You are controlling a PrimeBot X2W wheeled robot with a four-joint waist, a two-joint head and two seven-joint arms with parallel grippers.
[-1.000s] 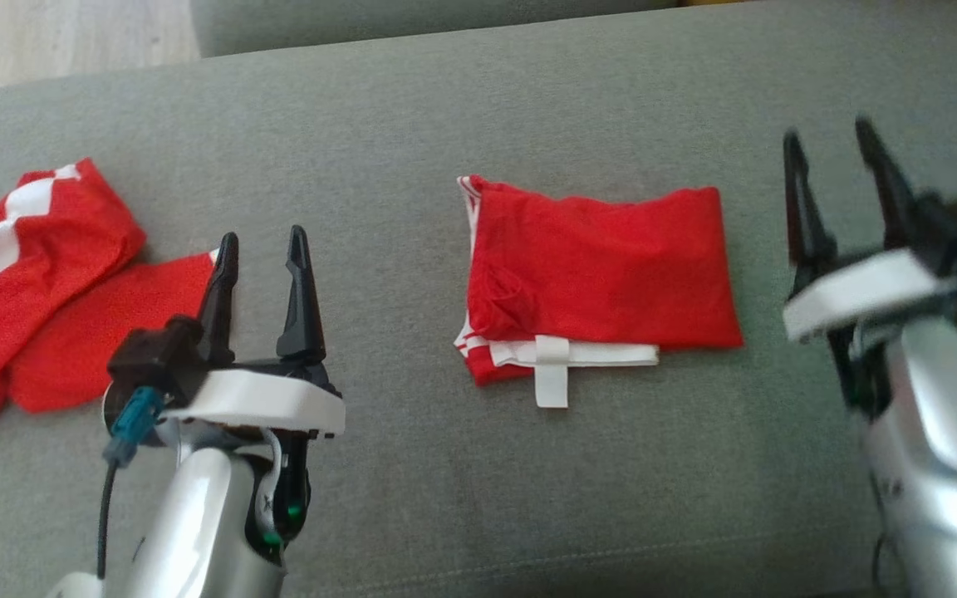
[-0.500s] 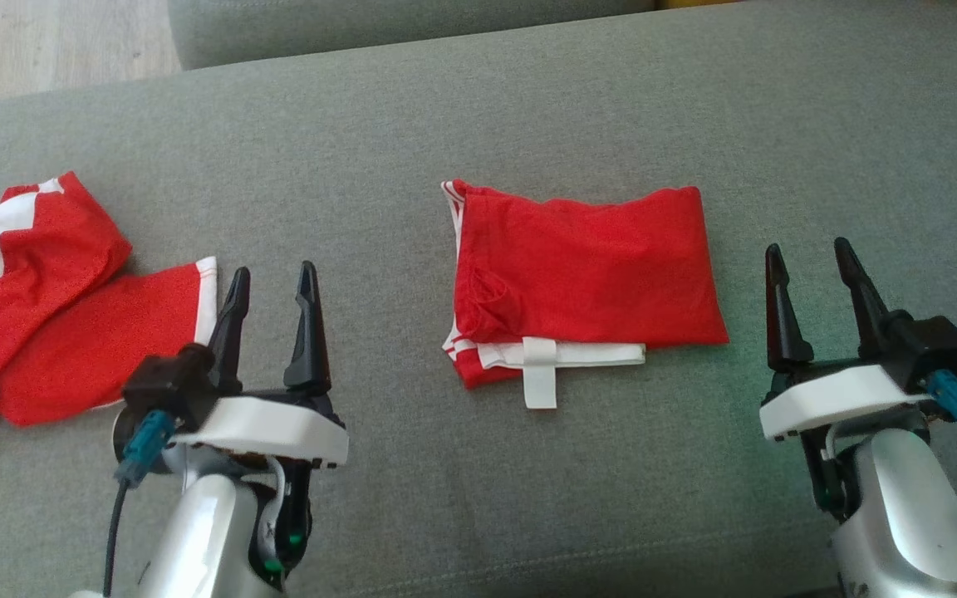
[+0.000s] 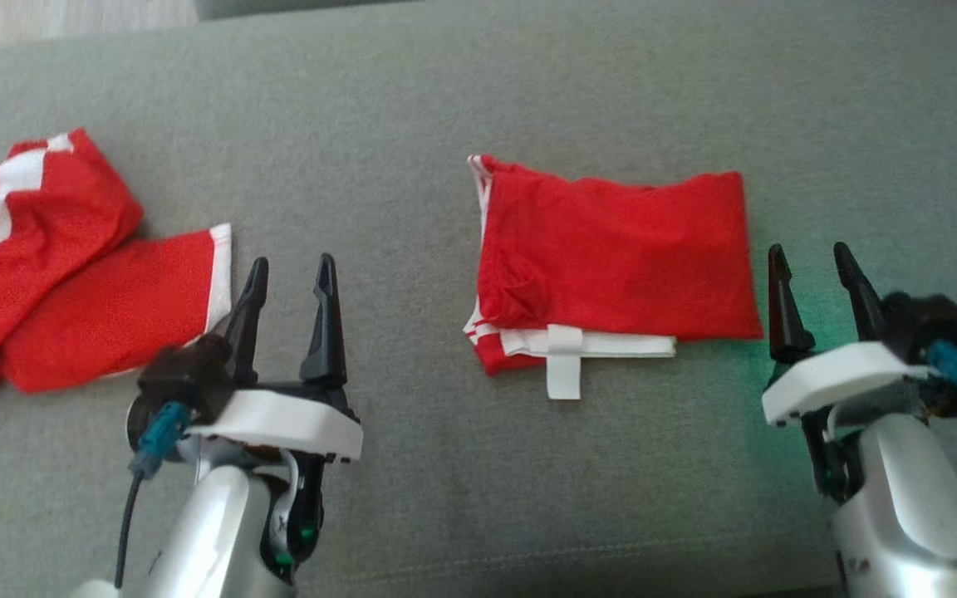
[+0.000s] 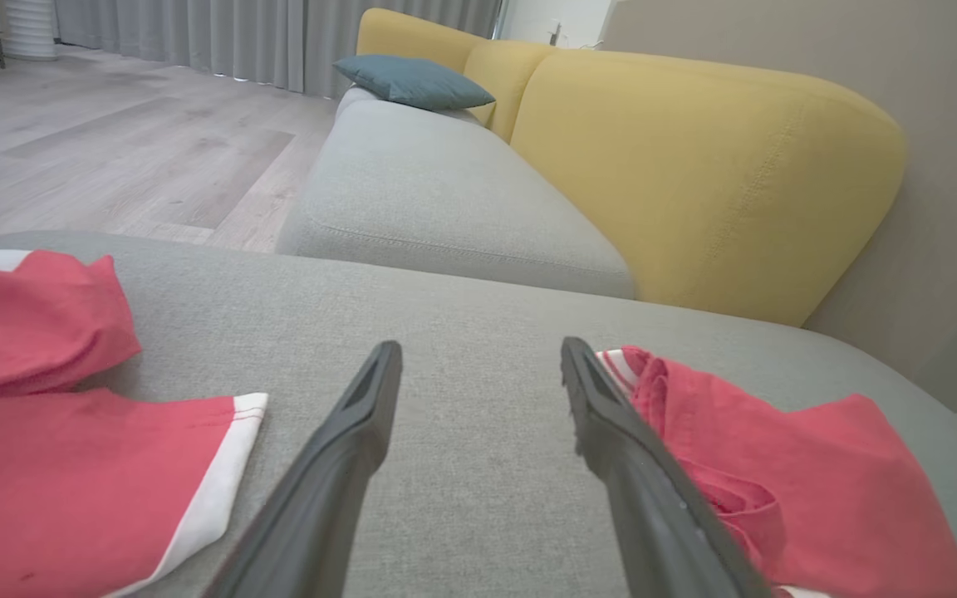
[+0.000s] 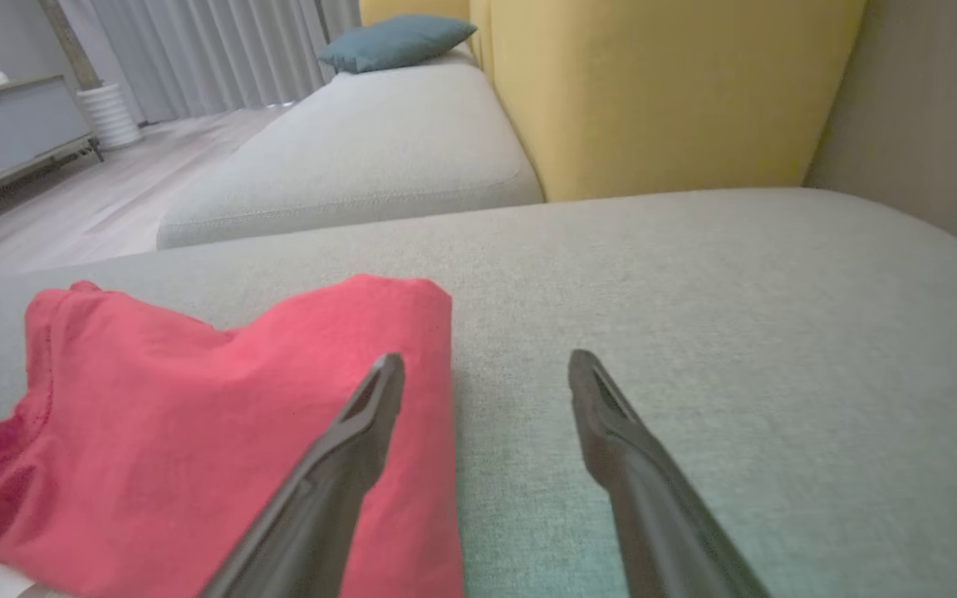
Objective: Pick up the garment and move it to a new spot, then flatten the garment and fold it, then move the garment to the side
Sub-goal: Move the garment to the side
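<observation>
A red garment (image 3: 615,257) with white trim lies folded into a rectangle in the middle of the grey sofa seat (image 3: 412,100); it also shows as red cloth (image 4: 786,465) at the lower right of the left wrist view and as red cloth (image 5: 221,432) at the lower left of the right wrist view. My left gripper (image 3: 292,274) stands open, apart from the garment, well to its left. Just off the garment's right edge, my right gripper (image 3: 811,259) is open too. Neither holds anything.
Two other red-and-white garments (image 3: 71,257) lie crumpled at the seat's left, the same pile (image 4: 55,399) in the left wrist view. A yellow sofa back (image 4: 694,166), a second grey seat (image 4: 445,199) and a teal cushion (image 4: 412,81) stand beyond. Wooden floor (image 4: 113,149) lies further left.
The right arm has drawn back from high beside the garment to low at its right edge. The head camera shifted a little. The garment has stayed put.
</observation>
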